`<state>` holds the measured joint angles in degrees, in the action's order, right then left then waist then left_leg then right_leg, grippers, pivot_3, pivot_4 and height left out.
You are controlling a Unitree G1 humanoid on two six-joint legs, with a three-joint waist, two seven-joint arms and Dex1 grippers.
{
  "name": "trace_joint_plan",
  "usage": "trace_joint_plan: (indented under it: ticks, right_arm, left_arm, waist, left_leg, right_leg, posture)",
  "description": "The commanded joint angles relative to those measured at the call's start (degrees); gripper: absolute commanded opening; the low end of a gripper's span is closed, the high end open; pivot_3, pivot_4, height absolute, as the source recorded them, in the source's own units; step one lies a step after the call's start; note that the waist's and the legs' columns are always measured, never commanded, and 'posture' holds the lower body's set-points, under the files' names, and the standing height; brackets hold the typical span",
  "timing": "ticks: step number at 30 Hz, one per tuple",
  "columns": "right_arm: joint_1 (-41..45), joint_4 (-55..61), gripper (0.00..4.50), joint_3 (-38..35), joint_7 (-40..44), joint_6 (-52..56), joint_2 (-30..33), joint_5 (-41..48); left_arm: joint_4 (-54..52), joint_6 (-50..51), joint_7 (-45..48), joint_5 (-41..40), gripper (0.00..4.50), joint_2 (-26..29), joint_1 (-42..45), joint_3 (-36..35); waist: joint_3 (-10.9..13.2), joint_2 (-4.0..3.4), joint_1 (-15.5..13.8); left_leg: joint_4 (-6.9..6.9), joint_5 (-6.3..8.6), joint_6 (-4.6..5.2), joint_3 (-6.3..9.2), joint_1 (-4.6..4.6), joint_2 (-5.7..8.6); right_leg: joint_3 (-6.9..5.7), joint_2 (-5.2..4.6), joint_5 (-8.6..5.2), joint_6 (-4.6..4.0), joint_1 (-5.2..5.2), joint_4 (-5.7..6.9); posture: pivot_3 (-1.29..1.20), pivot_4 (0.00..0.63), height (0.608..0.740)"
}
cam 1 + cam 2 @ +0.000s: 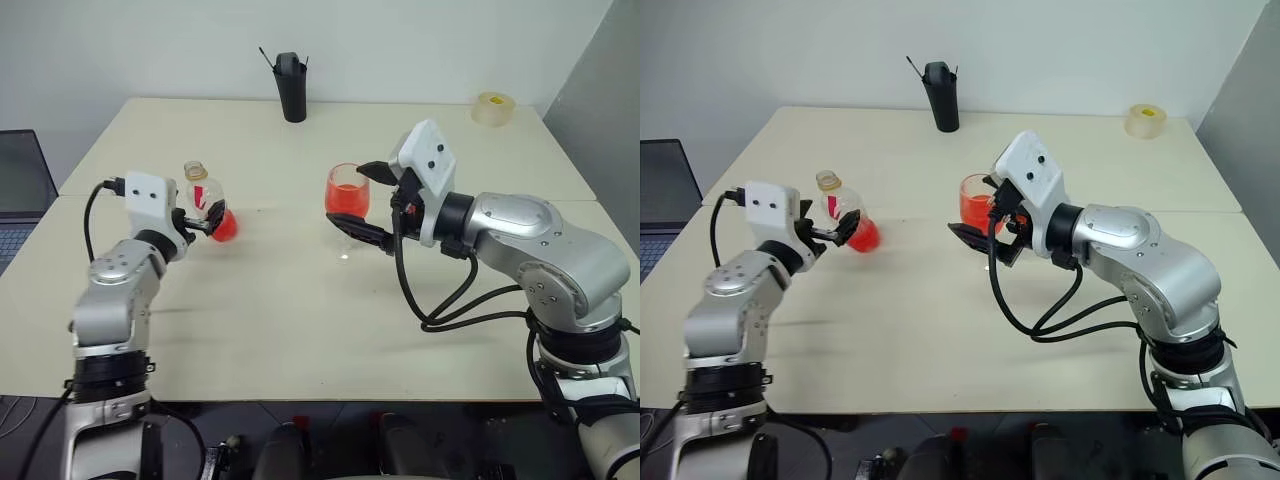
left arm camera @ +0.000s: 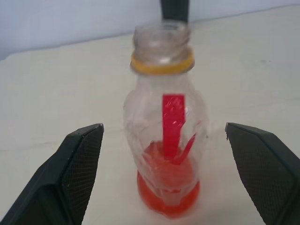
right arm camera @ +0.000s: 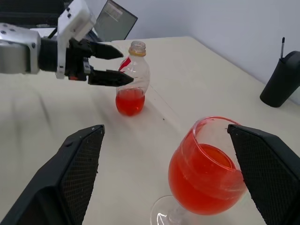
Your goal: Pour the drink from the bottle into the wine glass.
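Left gripper (image 3: pixel 108 64): I see its fingers spread wide, one on each side of the bottle (image 1: pixel 205 208), with a gap showing at both sides in the left wrist view. It holds nothing; I judge the bottle has been set down and let go.
Bottle: it stands upright and uncapped on the table (image 1: pixel 300 310), a yellow ring at its neck. Only a little of the drink (image 2: pixel 168 197) sits at the bottom, so I judge most has gone out.
Right gripper (image 1: pixel 362 203): its fingers are also wide apart, flanking the wine glass (image 3: pixel 206 173) without pressing it, as far as I can tell. I read this as a loose guard to steady the glass, not a grip.
Wine glass: it stands on its foot near the table's middle, well apart from the bottle, its bowl about half full of red drink.
Task progress: the pour looks done to me.
Background: a black cup (image 1: pixel 291 88) and a roll of tape (image 1: pixel 494 108) sit at the far edge, out of the way.
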<state>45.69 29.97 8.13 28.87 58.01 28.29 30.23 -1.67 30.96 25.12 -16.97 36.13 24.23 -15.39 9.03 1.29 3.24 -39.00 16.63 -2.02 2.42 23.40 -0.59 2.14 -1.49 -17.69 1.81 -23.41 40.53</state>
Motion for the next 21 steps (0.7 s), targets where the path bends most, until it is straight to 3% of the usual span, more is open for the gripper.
trace_joint_plan:
  ticks: [1,7,10,15,21]
  right_arm:
    - [1.43,0.50,4.50,-0.81,1.53,-1.69,1.29,-0.44]
    - [-0.61,0.89,4.50,-5.51,6.15,-0.61,7.30,2.47]
    - [-3.91,-0.57,4.50,-15.26,11.46,0.65,13.62,7.68]
    - [-12.47,-0.71,4.50,-25.54,19.19,-2.34,22.56,11.58]
    - [-15.73,-1.14,4.50,-29.52,20.85,-4.58,24.69,14.30]
  left_arm:
    - [-1.52,-0.08,8.58,-3.68,4.46,6.44,-0.42,-3.70]
    - [-4.76,2.17,27.98,-15.42,4.46,17.15,-1.57,-8.02]
    - [-5.82,5.13,34.65,-21.65,4.46,20.78,2.30,-8.30]
    - [-3.49,6.46,39.03,-24.59,4.46,22.75,5.30,-7.80]
    - [-0.41,6.38,41.70,-25.26,4.46,22.70,6.83,-7.36]
  waist:
    - [0.01,-0.01,0.05]
    - [0.04,-0.05,-0.15]
    - [0.07,-0.04,-1.29]
    - [0.08,-0.06,-1.58]
    - [0.13,-0.15,-0.52]
  left_leg:
    - [0.00,0.00,0.01,-0.01,0.00,-0.01]
    - [0.05,0.09,0.16,-0.03,-0.01,-0.02]
    - [0.05,0.13,0.22,0.05,0.00,0.00]
    - [0.09,0.15,0.27,-0.02,0.01,0.01]
    - [0.21,0.17,0.30,-0.32,-0.30,-0.13]
  right_leg:
    - [0.00,0.01,0.00,0.00,0.00,-0.01]
    - [-0.02,0.11,-0.01,-0.02,0.03,-0.17]
    - [-0.11,0.11,-0.01,-0.02,0.21,-0.41]
    - [-0.09,0.13,-0.01,-0.01,0.26,-0.54]
    - [0.08,0.32,-0.01,-0.03,0.23,-0.33]
  posture:
    - [0.00,0.150,0.740]
    - [0.00,0.150,0.740]
    - [0.00,0.150,0.740]
    - [0.00,0.150,0.740]
    - [0.00,0.150,0.740]
